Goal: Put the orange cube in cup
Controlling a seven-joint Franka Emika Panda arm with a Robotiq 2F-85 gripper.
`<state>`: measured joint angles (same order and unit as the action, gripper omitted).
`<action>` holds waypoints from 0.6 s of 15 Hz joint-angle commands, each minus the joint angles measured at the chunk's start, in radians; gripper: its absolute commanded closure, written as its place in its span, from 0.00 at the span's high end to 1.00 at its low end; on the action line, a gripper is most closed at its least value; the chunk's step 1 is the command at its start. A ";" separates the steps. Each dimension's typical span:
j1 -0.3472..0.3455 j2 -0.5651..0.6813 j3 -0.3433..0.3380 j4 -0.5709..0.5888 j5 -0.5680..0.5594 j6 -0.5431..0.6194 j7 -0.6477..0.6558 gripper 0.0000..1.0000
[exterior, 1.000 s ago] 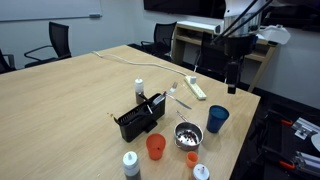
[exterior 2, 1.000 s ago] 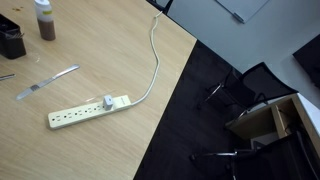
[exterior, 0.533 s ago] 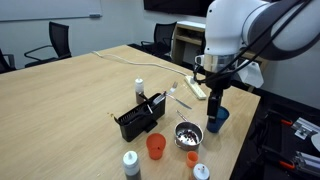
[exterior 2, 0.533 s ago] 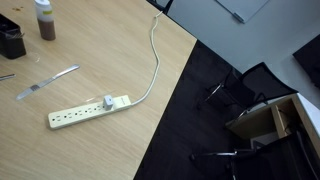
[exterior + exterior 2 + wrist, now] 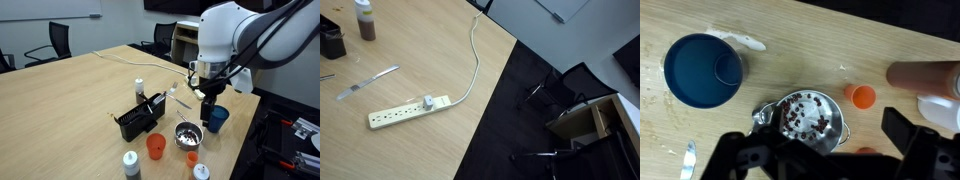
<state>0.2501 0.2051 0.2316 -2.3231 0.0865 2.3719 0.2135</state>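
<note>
Reaching for the orange cube (image 5: 192, 157) is the step in hand. In an exterior view your gripper (image 5: 209, 108) hangs just above the metal bowl (image 5: 188, 143), toward the blue cup (image 5: 217, 119). The cube lies just beside the bowl, nearer the camera, and the orange-red cup (image 5: 155, 147) stands near the bowl, opposite the blue cup. In an exterior view showing a power strip (image 5: 410, 110), no task thing appears. In the wrist view your fingers (image 5: 912, 140) stand apart and empty, with the cube just beside the bowl's rim. Next, you likely need to centre over the cube and descend clear of that rim.
</note>
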 commanded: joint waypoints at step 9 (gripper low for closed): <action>0.081 0.163 -0.023 0.018 -0.028 0.167 0.149 1.00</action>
<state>0.2960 0.3298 0.2307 -2.3223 0.0846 2.4956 0.2978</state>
